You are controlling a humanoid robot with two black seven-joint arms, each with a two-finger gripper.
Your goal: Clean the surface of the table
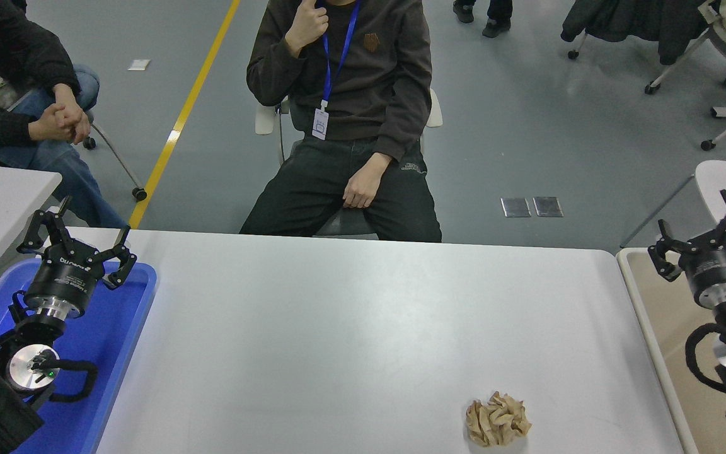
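The paper wad (498, 419) is light and springy; jaws closing off-centre could flick it along the surface (350, 334) instead of gripping. It lies at the near edge, right of centre. The right gripper (706, 236) hovers over the bin (659, 315), well apart, jaws spread, empty. The left gripper (76, 243) sits parked over the blue tray (117, 334), jaws wide, empty.

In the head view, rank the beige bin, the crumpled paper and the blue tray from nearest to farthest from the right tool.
1. Beige bin, directly under the right tool.
2. Crumpled paper, on the table's near right.
3. Blue tray, far left.
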